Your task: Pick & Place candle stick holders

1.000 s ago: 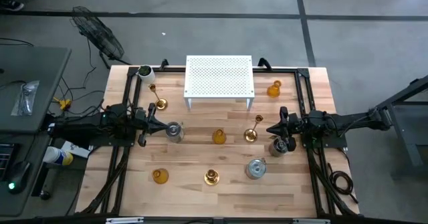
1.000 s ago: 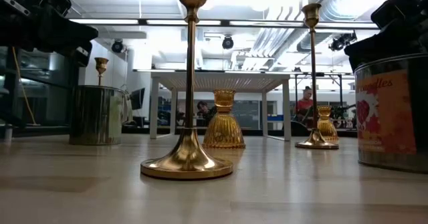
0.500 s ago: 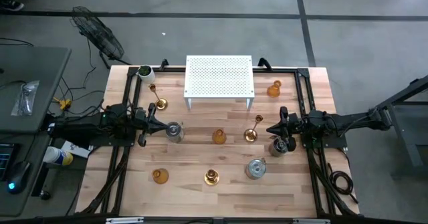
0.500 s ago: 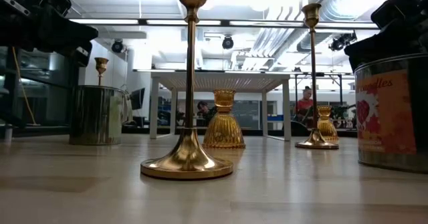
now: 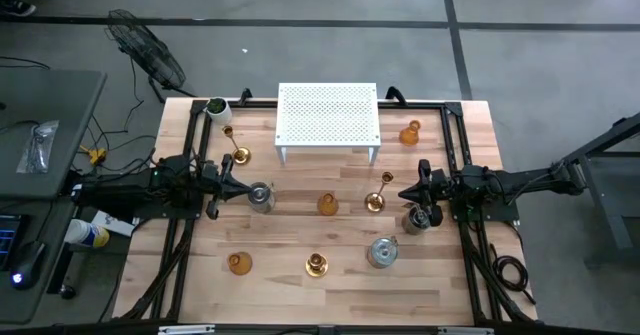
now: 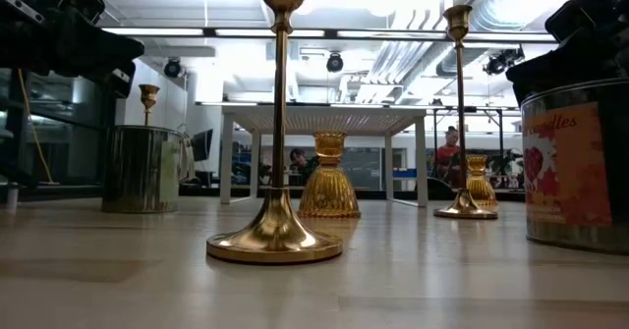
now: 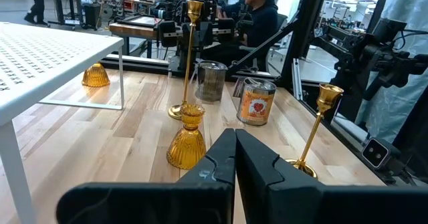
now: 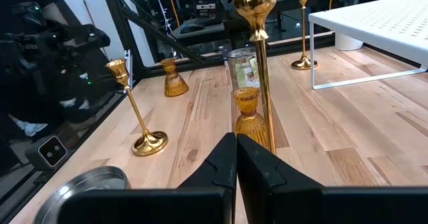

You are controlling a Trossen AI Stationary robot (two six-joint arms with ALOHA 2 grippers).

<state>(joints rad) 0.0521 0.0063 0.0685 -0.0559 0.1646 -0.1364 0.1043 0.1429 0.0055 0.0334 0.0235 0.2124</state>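
Nine candle stick holders stand on their bases on the wooden table point(image 5: 300, 237). Gold sticks: far left point(image 5: 240, 157), centre-right point(image 5: 375, 201), near middle point(image 5: 317, 265). Silver cups: point(image 5: 261, 196), point(image 5: 383, 252), point(image 5: 418, 219). Amber glass ones: point(image 5: 410, 133), point(image 5: 328, 205), point(image 5: 239, 263). My left gripper point(image 5: 243, 184) is shut and empty, just left of the left silver cup. My right gripper point(image 5: 402, 194) is shut and empty, between the centre-right gold stick and the right silver cup. The wrist views show both pairs of fingers closed, left point(image 7: 235, 147) and right point(image 8: 235, 154).
A white perforated rack point(image 5: 328, 115) stands at the far middle, with a white cup point(image 5: 217, 107) at the far left corner. Black frame rails run along the table's left and right sides. A person point(image 7: 257, 10) sits beyond the table.
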